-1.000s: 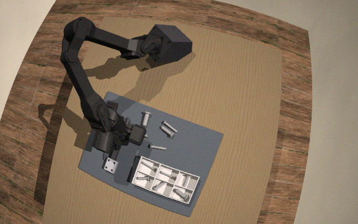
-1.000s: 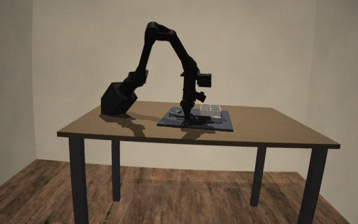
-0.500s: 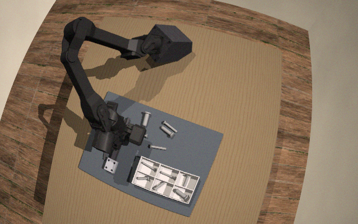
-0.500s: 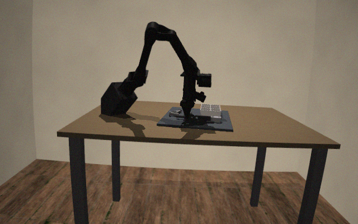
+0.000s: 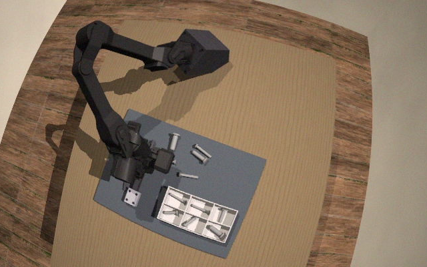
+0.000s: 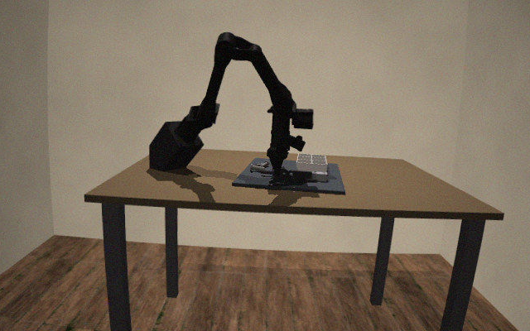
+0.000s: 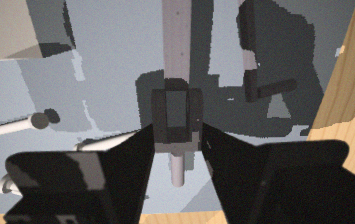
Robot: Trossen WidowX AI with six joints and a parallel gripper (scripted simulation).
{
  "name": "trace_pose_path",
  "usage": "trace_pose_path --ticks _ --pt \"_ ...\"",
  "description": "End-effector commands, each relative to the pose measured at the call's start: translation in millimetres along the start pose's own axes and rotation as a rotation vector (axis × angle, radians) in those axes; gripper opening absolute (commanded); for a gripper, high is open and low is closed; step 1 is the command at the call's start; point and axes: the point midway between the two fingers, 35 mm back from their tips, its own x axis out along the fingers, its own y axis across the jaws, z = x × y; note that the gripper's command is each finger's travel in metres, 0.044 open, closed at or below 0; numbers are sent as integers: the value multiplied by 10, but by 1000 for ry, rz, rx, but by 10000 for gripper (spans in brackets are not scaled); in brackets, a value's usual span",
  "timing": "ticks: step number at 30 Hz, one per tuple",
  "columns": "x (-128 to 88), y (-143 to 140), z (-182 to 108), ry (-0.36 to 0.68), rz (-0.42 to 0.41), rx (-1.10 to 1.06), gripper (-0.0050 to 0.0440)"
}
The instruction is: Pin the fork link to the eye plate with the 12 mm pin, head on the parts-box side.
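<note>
Gripper (image 7: 177, 131) low over grey mat (image 5: 230, 173), fingers clamped on dark fork link (image 7: 177, 114) from both sides. Pale eye plate (image 7: 178, 40) running away from fork, its near end between the cheeks. Pale fork shank poking out below fork toward the camera. Loose pins (image 5: 202, 153) on mat beside arm, one more (image 5: 187, 175) nearer white parts box (image 5: 197, 213). Small pale block (image 5: 132, 197) just beside gripper, apart from parts box.
</note>
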Motion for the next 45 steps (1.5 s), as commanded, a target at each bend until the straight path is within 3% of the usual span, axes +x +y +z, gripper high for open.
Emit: trace_pose_path --ticks 1,40,45 --pt "4 -2 40 -6 -4 4 124" --pt "-5 1 63 -6 -4 0 124" --pt "0 4 56 -2 -2 1 244"
